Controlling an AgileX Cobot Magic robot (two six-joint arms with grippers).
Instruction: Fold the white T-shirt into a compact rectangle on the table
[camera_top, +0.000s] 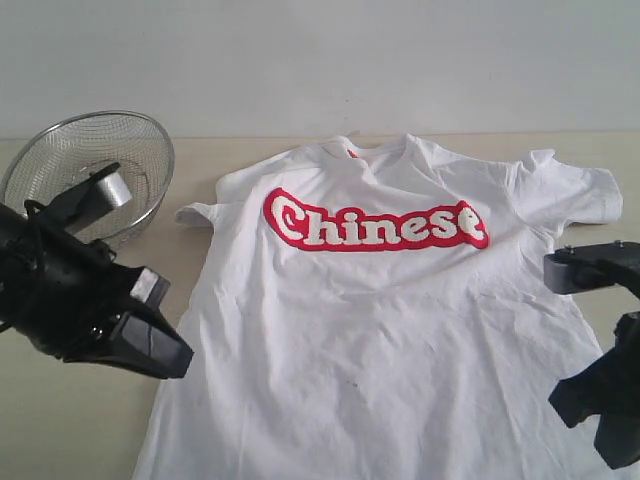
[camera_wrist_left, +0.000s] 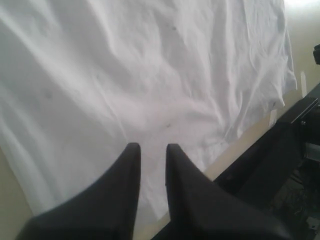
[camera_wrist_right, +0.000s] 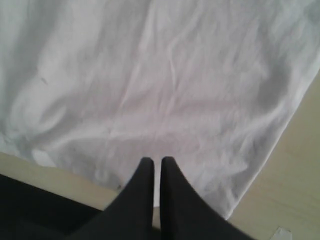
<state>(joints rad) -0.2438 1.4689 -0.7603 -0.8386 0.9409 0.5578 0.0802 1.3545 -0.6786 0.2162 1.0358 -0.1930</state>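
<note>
Left hand (camera_wrist_left: 152, 149): raised at the table's near left. Its two black fingers (camera_wrist_left: 125, 175) stand a narrow gap apart with nothing between them, tips aimed at the shirt's lower part.
Right hand (camera_wrist_right: 156, 161): at the table's near right, fingers pressed together to a thin slit and gripping nothing, tips over the cloth by the hem.
Shirt (camera_top: 370, 330): white and wrinkled, lying flat and unfolded with its front up. The collar points to the table's far edge and the hem lies along the near edge.
Lettering (camera_top: 375, 225): white "Chinese" on red, across the chest.
Sleeves: one is spread toward the table's right edge; the other is bunched small on the left.
Bowl (camera_top: 90, 160): silver wire mesh, at the far left corner, apart from the shirt.
Table (camera_top: 60, 430): pale beige, bare on the shirt's left but for the bowl.
</note>
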